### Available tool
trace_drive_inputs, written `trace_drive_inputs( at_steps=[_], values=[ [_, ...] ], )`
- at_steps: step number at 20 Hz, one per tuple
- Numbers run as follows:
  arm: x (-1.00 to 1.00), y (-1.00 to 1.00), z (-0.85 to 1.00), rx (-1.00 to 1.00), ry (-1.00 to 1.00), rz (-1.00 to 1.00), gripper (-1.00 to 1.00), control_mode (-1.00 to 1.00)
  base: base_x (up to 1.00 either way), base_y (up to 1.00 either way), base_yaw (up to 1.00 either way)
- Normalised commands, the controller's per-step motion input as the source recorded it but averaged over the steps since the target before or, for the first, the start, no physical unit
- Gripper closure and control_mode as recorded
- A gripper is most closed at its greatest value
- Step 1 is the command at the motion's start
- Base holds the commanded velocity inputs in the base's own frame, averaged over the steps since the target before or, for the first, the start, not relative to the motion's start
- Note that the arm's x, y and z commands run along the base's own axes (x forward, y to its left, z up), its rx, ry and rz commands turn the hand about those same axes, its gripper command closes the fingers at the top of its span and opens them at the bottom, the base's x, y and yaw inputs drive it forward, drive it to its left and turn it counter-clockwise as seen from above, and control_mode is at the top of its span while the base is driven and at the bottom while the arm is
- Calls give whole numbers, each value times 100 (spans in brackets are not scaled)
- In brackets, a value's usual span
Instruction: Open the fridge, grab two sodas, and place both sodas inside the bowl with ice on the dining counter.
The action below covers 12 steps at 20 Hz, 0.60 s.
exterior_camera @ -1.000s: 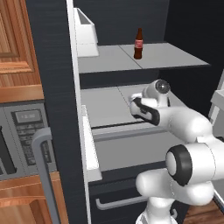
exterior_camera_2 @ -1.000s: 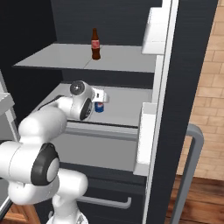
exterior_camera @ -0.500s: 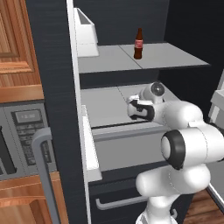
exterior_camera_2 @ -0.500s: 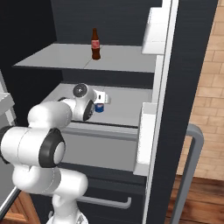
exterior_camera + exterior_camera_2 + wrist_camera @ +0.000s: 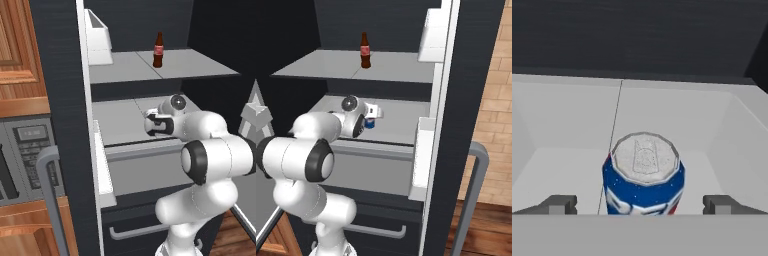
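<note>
End effector point(image 5: 640, 204) was spread wide inside the open fridge point(image 5: 60, 75), its two dark fingertips point(image 5: 559, 204) standing one on each side of the blue can point(image 5: 643, 175) without touching it. That can stood upright on the lower pale shelf point(image 5: 401, 120), just ahead of the hand; in the right base view a bit of blue showed past the wrist point(image 5: 370, 123). On the upper shelf point(image 5: 200, 62) the dark-brown bottle point(image 5: 158, 50) with its red label stood upright, well apart from the arm. Both doors hung open, a white door bin point(image 5: 97, 40) on one.
</note>
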Motion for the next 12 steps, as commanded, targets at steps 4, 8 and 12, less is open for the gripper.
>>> trace_drive_inputs(
  at_steps=[4, 8, 12],
  values=[
    [6, -22, 0, 0, 0, 0, -100, -100, 0, 0, 0],
    [10, -3, -7, 0, 0, 0, -100, -100, 0, 0, 0],
    [7, 1, -7, 0, 0, 0, -100, -100, 0, 0, 0]
  ],
)
